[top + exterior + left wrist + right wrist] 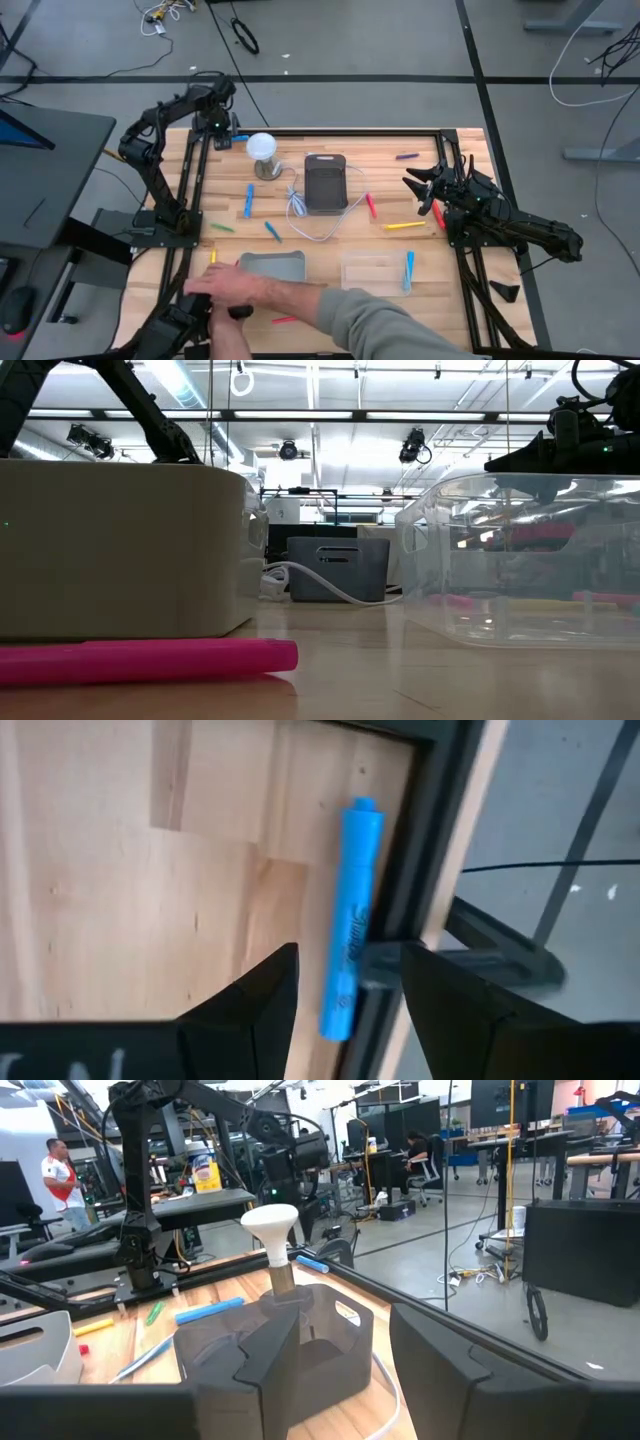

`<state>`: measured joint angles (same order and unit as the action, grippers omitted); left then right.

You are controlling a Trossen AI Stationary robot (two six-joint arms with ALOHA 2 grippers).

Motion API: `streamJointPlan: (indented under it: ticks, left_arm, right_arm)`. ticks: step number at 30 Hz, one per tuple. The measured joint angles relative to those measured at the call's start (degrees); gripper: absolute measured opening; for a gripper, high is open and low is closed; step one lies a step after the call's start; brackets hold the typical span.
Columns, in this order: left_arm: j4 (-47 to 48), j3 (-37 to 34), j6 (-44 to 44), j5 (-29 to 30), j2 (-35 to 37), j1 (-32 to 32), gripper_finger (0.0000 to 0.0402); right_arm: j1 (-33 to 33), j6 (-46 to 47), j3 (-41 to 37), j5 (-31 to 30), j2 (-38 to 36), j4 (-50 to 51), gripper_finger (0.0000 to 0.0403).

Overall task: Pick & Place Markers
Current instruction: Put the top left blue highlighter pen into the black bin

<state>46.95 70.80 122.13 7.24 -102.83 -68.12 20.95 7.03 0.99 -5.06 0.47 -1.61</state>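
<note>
- Landmark: dark grey open bin [325, 183] w/ white coiled cable [305, 212] beside it, mid-back of the pale wood tabletop [440, 300]. All places below are rel. to it.
- Left gripper [224, 125]: far left of the dark grey bin, at the back-left corner by the black frame rail. Wrist view shows its fingers [250, 1010] part open, nothing held, straddling a light-blue marker [352, 920] lying along the rail. Prob. lined up w/ the marker's length so the fingers can close across its body; the rail right beside it leaves little room for the outer finger.
- Right gripper [425, 190]: right of the dark grey bin, above the tabletop. Fingers [265, 1350] apart, empty, pointed toward the dark grey bin. Looks like waiting.
- Markers scattered, not yet binned:
  - blue one [249, 199] + short blue one [272, 231] + green one [222, 228], left-front of the dark grey bin
  - red one [371, 206] just right of it; yellow one [404, 225] right-front
  - purple one [406, 156] right-back
  - light-blue one [409, 270] by the clear plastic bin [370, 272], front-right; whether it's in the bin or on its edge I cannot tell
  - pink one [150, 659] front, lying flat near the grey opaque bin [272, 264]
- The other two bins sit in front of the dark grey bin, prob. as drop spots reachable by both arms.
- A person's hand [225, 285] + grey sleeve [390, 325] reach in at front-left, over the grey bin's near edge. Risk: arm moves w/ a hand in the workspace.
- White mushroom-shaped lamp [262, 150] stands just left of the dark grey bin.
- Task judged early: nothing gripped yet.
</note>
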Motion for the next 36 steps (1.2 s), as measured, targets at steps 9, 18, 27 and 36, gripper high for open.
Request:
streamJointPlan:
  ticks: [9,18,27,36]
  left_arm:
    - [-3.12,-3.83,-1.36,-3.45,-0.04,-1.69,0.0183]
    - [-3.09,-3.81,-3.98,-0.89,-0.04,-2.84,0.0183]
    - [-5.09,-3.74,-4.68,-2.86,-3.82,-2.82,0.0183]
    - [-6.49,-3.77,-4.92,-2.05,-4.57,-3.62,0.0183]
  right_arm:
    - [0.0,0.0,0.01,0.05,-0.01,0.0,0.0159]
    - [0.0,0.0,0.01,0.08,0.0,0.0,0.0159]
    - [0.0,0.0,0.02,0.09,0.0,0.0,0.0159]
    - [0.0,0.0,0.02,0.11,0.0,0.0,0.0159]
